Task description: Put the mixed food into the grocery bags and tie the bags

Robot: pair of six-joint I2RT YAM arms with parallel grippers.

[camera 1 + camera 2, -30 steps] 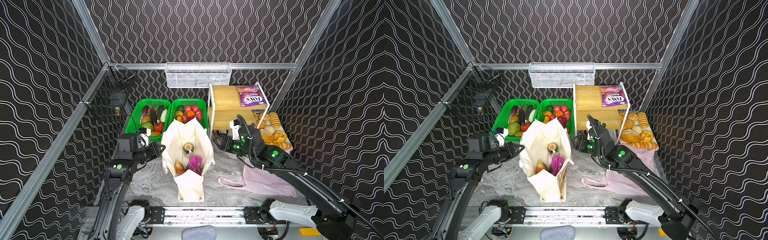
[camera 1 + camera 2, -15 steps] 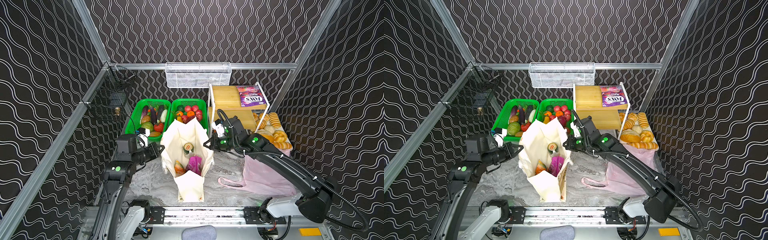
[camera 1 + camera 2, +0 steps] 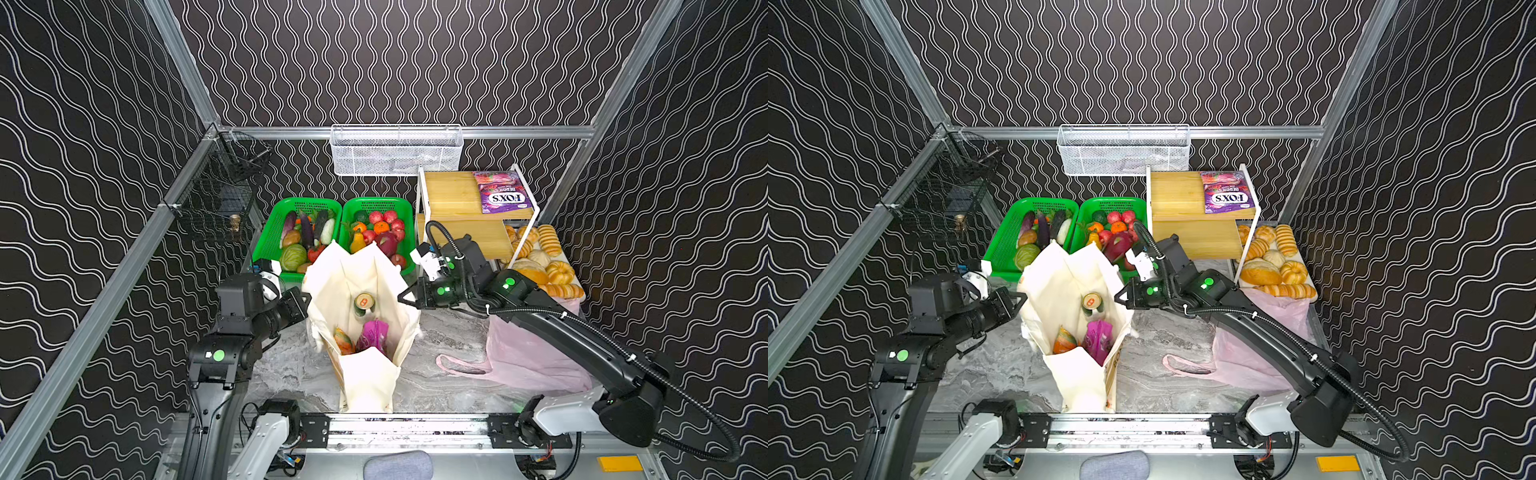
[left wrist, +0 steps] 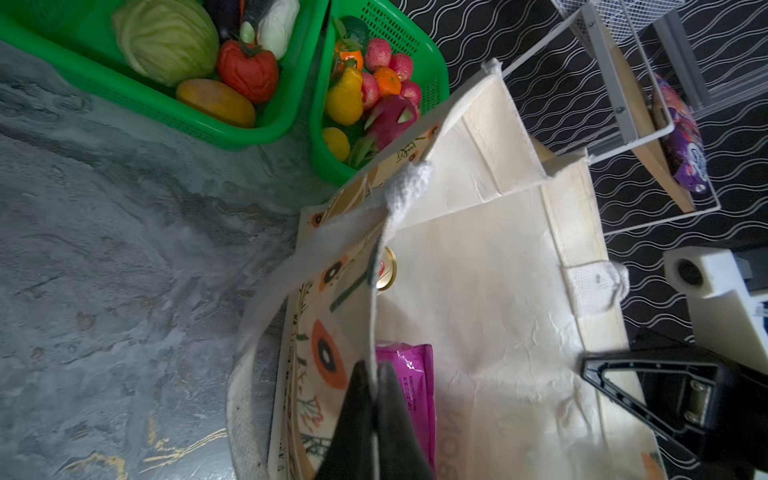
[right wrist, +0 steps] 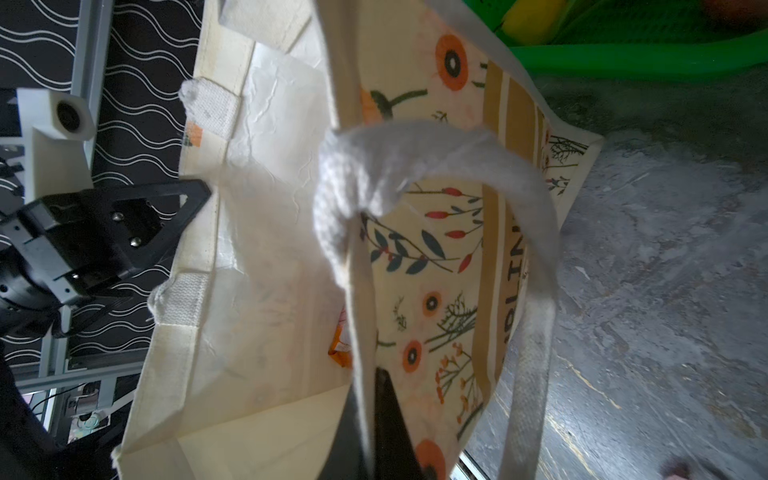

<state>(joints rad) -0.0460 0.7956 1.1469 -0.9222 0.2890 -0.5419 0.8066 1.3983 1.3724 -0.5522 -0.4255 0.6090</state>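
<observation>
Right fingers clamped on floral tote rim, webbing handle alongside

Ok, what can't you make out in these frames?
Bottom of the cream floral canvas tote: both top views, own walls hide it.
Contents of the thin pale-pink plastic bag: both top views, black right arm crosses it.
Contents of the white wire-mesh wall basket: too small, both top views.
</observation>
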